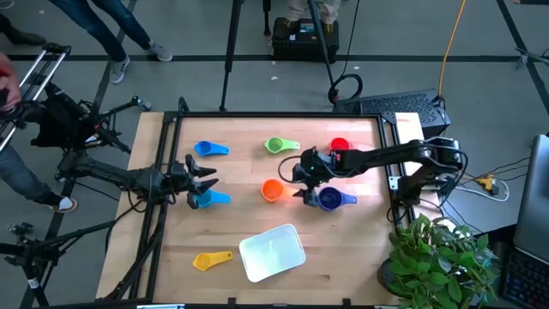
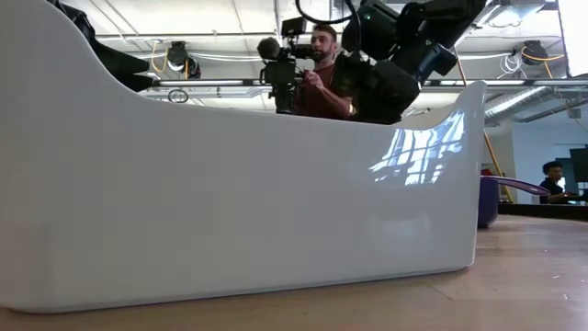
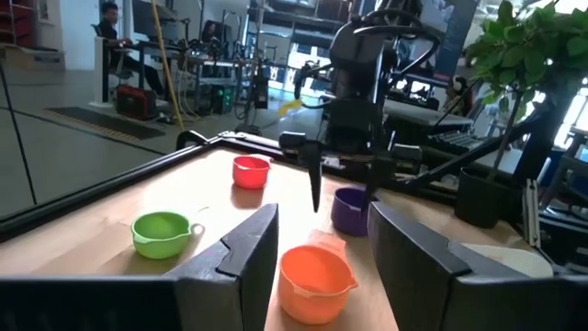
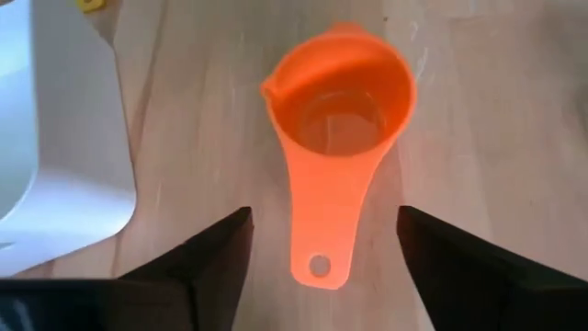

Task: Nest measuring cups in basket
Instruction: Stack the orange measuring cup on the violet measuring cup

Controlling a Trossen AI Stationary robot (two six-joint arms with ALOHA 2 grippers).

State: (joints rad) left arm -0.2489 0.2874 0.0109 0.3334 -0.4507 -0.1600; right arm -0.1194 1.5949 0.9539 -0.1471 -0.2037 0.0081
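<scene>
In the high view the measuring cups lie scattered on the table: blue, green, red, orange, dark blue, light blue and yellow. The basket stands near the table's near edge. My right gripper is open, right of the orange cup; its fingers stand on either side of the handle's free end without touching it. My left gripper is open, well above the table.
The basket's white wall fills the low view, with the dark blue cup beside it. From the left wrist I see orange, green, red and dark blue cups, and the right arm. People stand beyond the table.
</scene>
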